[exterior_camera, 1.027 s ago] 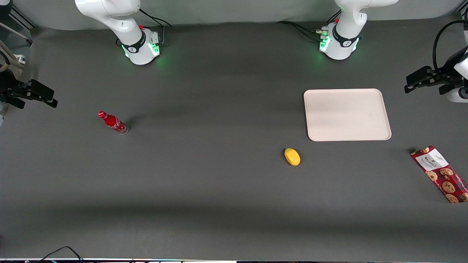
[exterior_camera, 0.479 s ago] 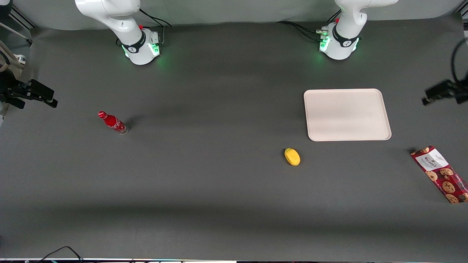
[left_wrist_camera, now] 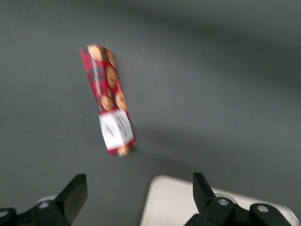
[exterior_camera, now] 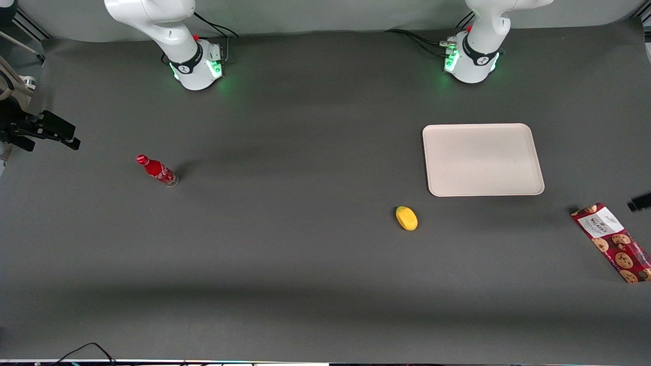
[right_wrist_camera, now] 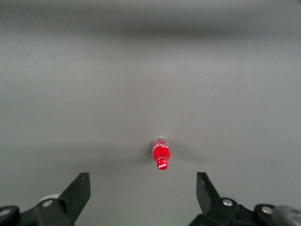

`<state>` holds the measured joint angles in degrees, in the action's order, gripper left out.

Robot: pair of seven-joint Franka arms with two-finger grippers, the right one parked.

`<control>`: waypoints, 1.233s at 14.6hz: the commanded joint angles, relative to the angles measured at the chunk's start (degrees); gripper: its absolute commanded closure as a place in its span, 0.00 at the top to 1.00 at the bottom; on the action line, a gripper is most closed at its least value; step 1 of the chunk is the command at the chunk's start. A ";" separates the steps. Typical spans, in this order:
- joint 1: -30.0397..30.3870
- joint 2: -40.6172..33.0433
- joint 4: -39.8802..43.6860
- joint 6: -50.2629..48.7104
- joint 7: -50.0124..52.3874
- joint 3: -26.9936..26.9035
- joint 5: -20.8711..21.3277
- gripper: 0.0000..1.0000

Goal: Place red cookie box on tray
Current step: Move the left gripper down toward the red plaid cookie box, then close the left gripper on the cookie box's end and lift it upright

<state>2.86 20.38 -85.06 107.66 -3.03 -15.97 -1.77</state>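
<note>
The red cookie box [exterior_camera: 610, 242] lies flat on the dark table toward the working arm's end, nearer the front camera than the tray [exterior_camera: 483, 159]. The cream-white tray has nothing on it. Only a dark tip of the left arm's gripper [exterior_camera: 640, 204] shows at the frame edge, beside the box's white-label end and above the table. In the left wrist view the gripper [left_wrist_camera: 138, 193] is open and empty, its two black fingers [left_wrist_camera: 75, 195] wide apart. The box [left_wrist_camera: 109, 96] lies ahead of them, apart from them, and a corner of the tray [left_wrist_camera: 188, 202] shows between them.
A yellow rounded object [exterior_camera: 406, 218] lies near the tray's corner, nearer the front camera. A small red bottle [exterior_camera: 157, 170] stands toward the parked arm's end and shows in the right wrist view [right_wrist_camera: 160, 154]. Two arm bases [exterior_camera: 470, 58] stand at the back edge.
The left arm's gripper has moved toward the front camera, from level with the tray to beside the box's label end, and mostly out of the front view. Nothing on the table has moved.
</note>
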 commanded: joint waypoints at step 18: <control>9.80 30.16 8.25 23.57 -3.03 0.86 -10.27 0.08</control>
<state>12.23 49.69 -78.20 131.31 -4.80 -15.30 -11.41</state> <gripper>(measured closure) 0.278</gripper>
